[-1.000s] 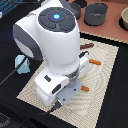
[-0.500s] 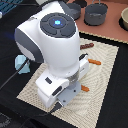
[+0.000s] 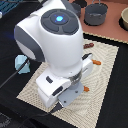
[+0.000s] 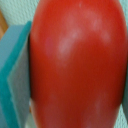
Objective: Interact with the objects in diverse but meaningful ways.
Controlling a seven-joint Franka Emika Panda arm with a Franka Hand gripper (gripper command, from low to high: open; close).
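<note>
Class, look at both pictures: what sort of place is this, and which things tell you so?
Probably a toy kitchen set-up on a robot test bench: a grey pot stands behind a woven placemat, and the wrist view is filled by a red tomato-like ball.

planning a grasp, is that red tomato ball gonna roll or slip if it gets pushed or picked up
The red tomato ball looks smoothly rounded, so a push would likely roll it. Its glossy sheen suggests a slippery, probably hard surface. Weight can't be judged.
</note>
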